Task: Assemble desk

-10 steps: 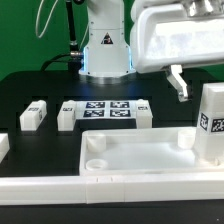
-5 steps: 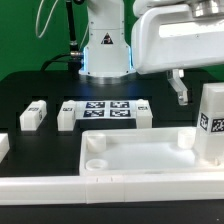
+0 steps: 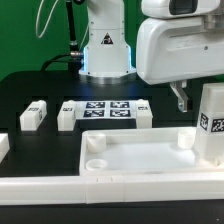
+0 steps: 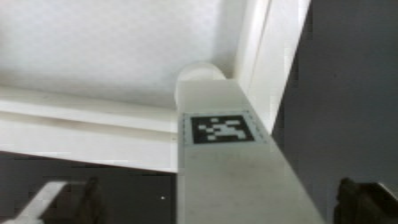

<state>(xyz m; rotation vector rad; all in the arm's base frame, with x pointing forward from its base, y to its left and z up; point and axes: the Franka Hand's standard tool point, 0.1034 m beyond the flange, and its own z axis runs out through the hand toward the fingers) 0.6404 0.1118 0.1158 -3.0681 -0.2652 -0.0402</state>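
**Claw (image 4: 214, 205) spread over the upright leg (image 4: 222, 130).**
Its fingers (image 4: 54, 205) stand wide apart and pinch nothing; the leg's top runs between them with a gap on each side. The leg lies straight below the claw, long axis vertical and in line with the claw's reach. The coming move therefore looks like a squeeze across the leg's width. The leg's far end, away from the claw, meets a rounded corner of the tabletop (image 4: 107, 50); whether it is seated in a socket cannot be told. In the exterior view only one finger (image 3: 180, 98) shows, just beside the leg (image 3: 211, 122). The other finger is out of sight, and the frame edge cuts off the leg. A spare leg (image 3: 33, 116) and the marker board (image 3: 105, 108) lie well away from the claw.
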